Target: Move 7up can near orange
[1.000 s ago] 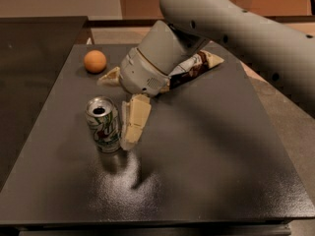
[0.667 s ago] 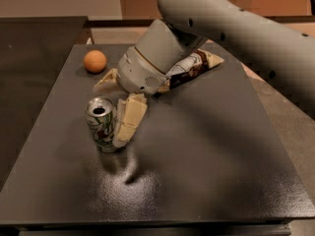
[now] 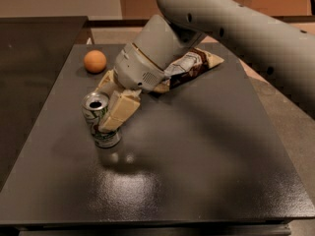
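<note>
**Mia:** Where is the 7up can (image 3: 98,123)?

**Ben:** It is in the left middle of the frame, on the dark table (image 3: 206,166). Its shiny top with the little hole faces up.

**Mia:** And the gripper?

**Ben:** The gripper (image 3: 104,107) is right at the can. It hangs from the big grey arm (image 3: 236,28) that comes in from the upper right. The jaws are still closing around the can. One pale finger (image 3: 118,113) lies on the can's right side. The other one peeks out behind the can, toward the top of the frame.

**Mia:** Where does the can have to go?

**Ben:** To the orange (image 3: 95,61). It sits in the upper left, straight up the frame from the can, with bare table between them.

**Mia:** How do you do it well?

**Ben:** I think you hold the can firmly but do not squash it, because a can like that looks thin. Lift it only a little, or it may swing and slip. Keep it straight up, since it looks a bit tipped to me. Then carry it slowly toward the upper left.

**Mia:** What could go wrong?

**Ben:** The orange is round, so one bump could make it roll off. Stop just beside it and do not touch it. The snack bag (image 3: 197,65) lies under the arm at the top middle, so the arm should not push it along. Set the can flat on the table first, and only then let go
</note>
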Robot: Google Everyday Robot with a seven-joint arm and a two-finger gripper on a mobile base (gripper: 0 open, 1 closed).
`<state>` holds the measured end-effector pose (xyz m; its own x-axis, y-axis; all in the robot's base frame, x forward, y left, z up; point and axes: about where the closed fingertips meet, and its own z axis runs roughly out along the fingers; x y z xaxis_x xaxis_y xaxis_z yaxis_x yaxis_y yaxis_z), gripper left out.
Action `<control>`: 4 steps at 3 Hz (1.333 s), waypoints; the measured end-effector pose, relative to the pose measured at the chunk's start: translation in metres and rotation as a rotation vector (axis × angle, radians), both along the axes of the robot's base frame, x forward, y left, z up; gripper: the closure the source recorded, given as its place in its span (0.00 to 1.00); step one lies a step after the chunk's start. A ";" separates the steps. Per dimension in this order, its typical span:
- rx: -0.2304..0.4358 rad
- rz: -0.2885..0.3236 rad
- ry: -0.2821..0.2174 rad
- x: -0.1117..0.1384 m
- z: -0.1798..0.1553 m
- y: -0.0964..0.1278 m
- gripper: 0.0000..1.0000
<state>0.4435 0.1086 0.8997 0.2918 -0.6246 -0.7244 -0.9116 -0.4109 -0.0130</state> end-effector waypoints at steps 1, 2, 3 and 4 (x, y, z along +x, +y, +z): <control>0.004 -0.075 -0.017 0.019 0.013 -0.001 0.87; 0.004 -0.191 -0.040 0.053 0.029 -0.005 1.00; 0.001 -0.295 -0.052 0.091 0.036 -0.006 1.00; 0.008 -0.366 -0.047 0.123 0.037 -0.003 1.00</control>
